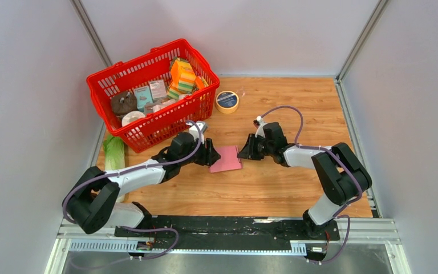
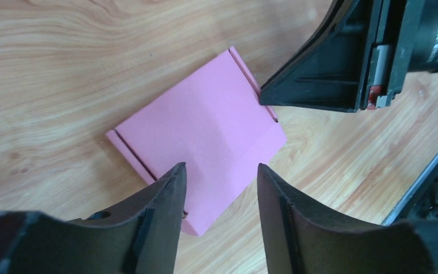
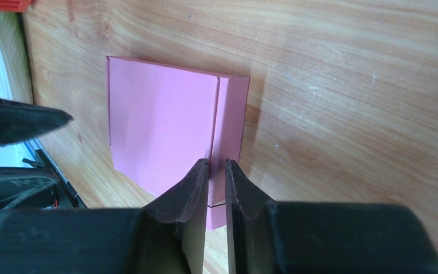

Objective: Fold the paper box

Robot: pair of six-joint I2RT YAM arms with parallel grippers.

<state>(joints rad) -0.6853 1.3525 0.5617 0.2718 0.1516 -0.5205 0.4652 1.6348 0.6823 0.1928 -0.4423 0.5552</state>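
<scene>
At the near edge, a black mounting plate (image 1: 222,225) carries both arm bases. From there the arms reach forward over the wooden table (image 1: 279,185) and meet near its middle.

The paper box (image 1: 227,160) lies flat on the wood between the two tools. It is a pink card piece, folded over on itself, with narrow flaps along two opposite sides.

The left gripper (image 1: 212,155) comes in from the left. In its wrist view its jaws stand clearly apart (image 2: 221,171) over the near edge of the pink card (image 2: 199,125), and they hold nothing.

The right gripper (image 1: 243,153) comes in from the right, with its tip at the card's opposite edge. In its own wrist view the fingers are drawn almost together (image 3: 217,165), with only a thin slit between them. They sit at the crease where the narrow side flap meets the main panel (image 3: 159,125). Pink shows in the slit, but whether the card is actually pinched cannot be told.

Beneath and behind the left arm, a pale green leafy vegetable (image 1: 113,153) lies beside the wall.

Farther back, a roll of yellow tape (image 1: 227,101) lies flat on the wood. Just to its left stands a red shopping basket (image 1: 165,123). The basket holds orange-and-green striped packs (image 1: 182,77), small cartons and some round items.
</scene>
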